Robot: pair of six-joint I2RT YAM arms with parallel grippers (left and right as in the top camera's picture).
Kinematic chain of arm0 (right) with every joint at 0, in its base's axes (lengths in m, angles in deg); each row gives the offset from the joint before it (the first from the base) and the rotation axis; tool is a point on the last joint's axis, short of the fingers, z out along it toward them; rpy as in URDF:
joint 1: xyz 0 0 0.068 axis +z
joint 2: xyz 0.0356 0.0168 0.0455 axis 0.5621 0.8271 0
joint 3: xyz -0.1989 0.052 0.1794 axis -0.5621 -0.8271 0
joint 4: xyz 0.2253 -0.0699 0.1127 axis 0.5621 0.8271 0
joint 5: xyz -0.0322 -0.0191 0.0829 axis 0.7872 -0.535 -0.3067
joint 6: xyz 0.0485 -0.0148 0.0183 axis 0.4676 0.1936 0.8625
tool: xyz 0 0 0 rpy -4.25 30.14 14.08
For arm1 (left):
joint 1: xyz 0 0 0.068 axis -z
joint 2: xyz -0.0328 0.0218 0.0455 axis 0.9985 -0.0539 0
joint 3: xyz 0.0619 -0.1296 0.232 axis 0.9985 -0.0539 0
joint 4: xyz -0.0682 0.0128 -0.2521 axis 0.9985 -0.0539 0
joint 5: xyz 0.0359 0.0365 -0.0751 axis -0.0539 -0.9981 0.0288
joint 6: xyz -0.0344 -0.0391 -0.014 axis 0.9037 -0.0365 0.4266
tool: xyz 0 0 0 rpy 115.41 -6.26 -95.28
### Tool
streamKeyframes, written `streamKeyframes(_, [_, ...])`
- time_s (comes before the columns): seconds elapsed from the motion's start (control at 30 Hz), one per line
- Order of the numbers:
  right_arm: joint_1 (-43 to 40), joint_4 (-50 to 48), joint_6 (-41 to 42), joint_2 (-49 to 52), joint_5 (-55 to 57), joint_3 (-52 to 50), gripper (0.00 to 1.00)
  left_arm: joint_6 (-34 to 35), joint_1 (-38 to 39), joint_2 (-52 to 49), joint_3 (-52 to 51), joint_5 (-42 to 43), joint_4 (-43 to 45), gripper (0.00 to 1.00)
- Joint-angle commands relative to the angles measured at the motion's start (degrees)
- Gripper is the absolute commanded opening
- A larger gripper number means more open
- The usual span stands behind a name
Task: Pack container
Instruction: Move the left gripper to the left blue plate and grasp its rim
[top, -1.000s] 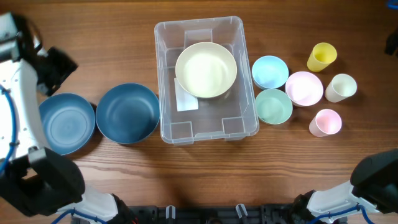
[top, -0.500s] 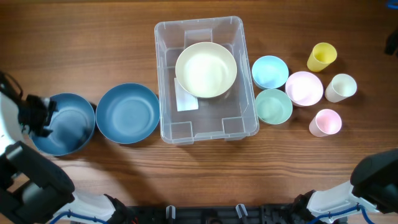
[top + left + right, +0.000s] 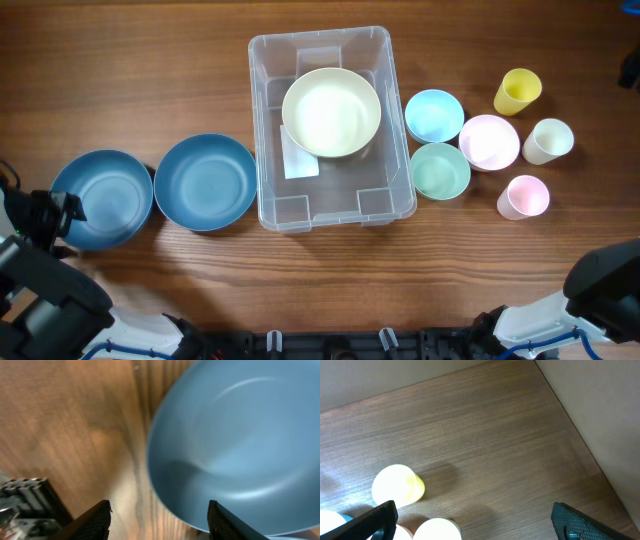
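Left claw (image 3: 157, 522): spread, nothing pinched, held at the rim of the outer blue bowl (image 3: 240, 445).
Right claw (image 3: 472, 522): spread, empty, above the bench (image 3: 485, 425).
Container (image 3: 268, 200): mid-bench, one cream bowl (image 3: 331, 111) packed.
Outstanding: inner blue bowl (image 3: 205, 182), three small bowls (image 3: 434, 115) and three cups (image 3: 517, 91), judged unpacked.
Label (image 3: 300, 160): white, no writing legible.

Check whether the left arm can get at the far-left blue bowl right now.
Probably yes. The left end effector is open beside the bowl, whose near rim shows between its fingers in the wrist view. Nothing visible blocks it; the other blue bowl sits on the far side.
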Motion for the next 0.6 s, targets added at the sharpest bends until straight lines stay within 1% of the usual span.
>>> streamKeyframes(0.0, [0.07,-0.13,-0.33,0.96,0.79,-0.5,1.0,-0.24,-0.42,-0.09,-0.39,-4.42,-0.57,0.63])
streamKeyframes(0.2, [0.07,-0.13,-0.31,0.96,0.79,-0.5,1.0,0.11,-0.42,-0.11,-4.7,-5.62,2.16,0.64])
streamKeyframes(0.37, [0.07,-0.13,-0.33,0.96,0.79,-0.5,1.0,0.11,-0.42,-0.11,-9.9,-5.51,9.99,0.65])
streamKeyframes(0.57, [0.07,-0.13,-0.33,0.96,0.79,-0.5,1.0,-0.31,-0.42,-0.11,-10.43,-5.6,14.71,0.63])
